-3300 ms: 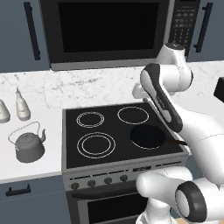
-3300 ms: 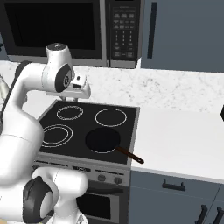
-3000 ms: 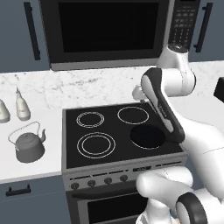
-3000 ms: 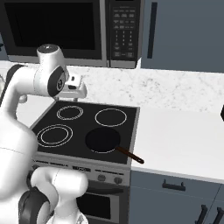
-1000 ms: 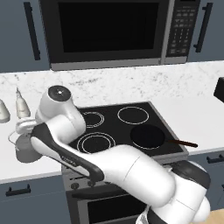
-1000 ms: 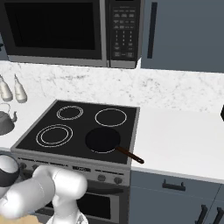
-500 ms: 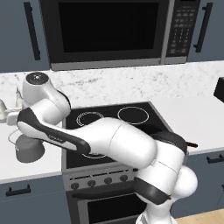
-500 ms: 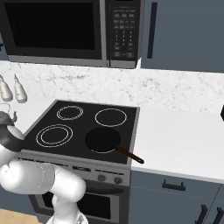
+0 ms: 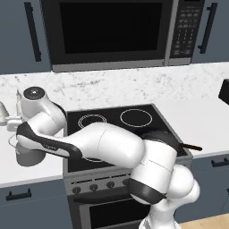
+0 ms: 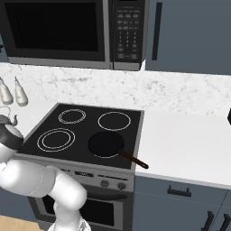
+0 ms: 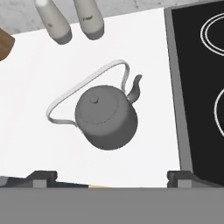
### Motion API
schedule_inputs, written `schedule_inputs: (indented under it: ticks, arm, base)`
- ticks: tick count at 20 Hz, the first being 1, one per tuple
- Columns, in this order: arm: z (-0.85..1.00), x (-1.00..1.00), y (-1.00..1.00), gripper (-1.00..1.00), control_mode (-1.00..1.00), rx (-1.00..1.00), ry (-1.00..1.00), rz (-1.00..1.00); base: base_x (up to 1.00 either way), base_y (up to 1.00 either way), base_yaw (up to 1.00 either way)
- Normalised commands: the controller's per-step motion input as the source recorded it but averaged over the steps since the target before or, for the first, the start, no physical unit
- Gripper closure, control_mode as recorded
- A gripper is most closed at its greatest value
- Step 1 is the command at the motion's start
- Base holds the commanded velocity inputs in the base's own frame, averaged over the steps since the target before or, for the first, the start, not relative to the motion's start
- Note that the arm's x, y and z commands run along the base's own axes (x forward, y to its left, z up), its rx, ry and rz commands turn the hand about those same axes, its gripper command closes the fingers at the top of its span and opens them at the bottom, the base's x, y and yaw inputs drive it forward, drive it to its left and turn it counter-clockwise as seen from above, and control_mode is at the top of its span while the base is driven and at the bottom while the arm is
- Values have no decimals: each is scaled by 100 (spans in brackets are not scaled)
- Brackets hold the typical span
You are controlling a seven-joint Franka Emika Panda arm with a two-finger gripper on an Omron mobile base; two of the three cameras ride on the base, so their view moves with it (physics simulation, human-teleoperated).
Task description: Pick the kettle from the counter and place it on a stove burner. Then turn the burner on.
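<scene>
Hand view is looking straight down on the kettle [image 11: 106, 117], which is sitting upright on the counter [image 11: 144, 48], spout toward the cooktop [image 11: 197, 87], wire handle arching over the lid. Gripper [image 11: 112, 177] is hovering above it with jaws spread wide, gripping nothing. 2 white bottles [image 11: 72, 19] are standing beyond the kettle; their small dark marks are too blurred to read. Left base view is showing the arm reaching over the kettle [image 9: 29, 156] left of the stove. Black frying pan [image 10: 106, 144] is occupying the front right burner. Microwave [image 10: 72, 31] keypad text is illegible.
</scene>
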Motion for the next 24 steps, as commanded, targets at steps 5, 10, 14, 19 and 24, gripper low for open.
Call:
schedule_inputs:
  ticks: [5,10,14,19,24]
  arm:
    - [0,36,54,-100,-100,-2,0,-4]
    - [0,35,35,-100,-100,-4,5,-4]
    - [-1,53,30,-100,-100,-10,9,-7]
    - [-12,57,18,-100,-100,-10,8,-6]
    - [-32,35,16,-100,-100,-1,3,-4]
  base:
    - [0,0,0]
    - [0,0,0]
    - [0,0,0]
    - [0,0,0]
    - [0,0,0]
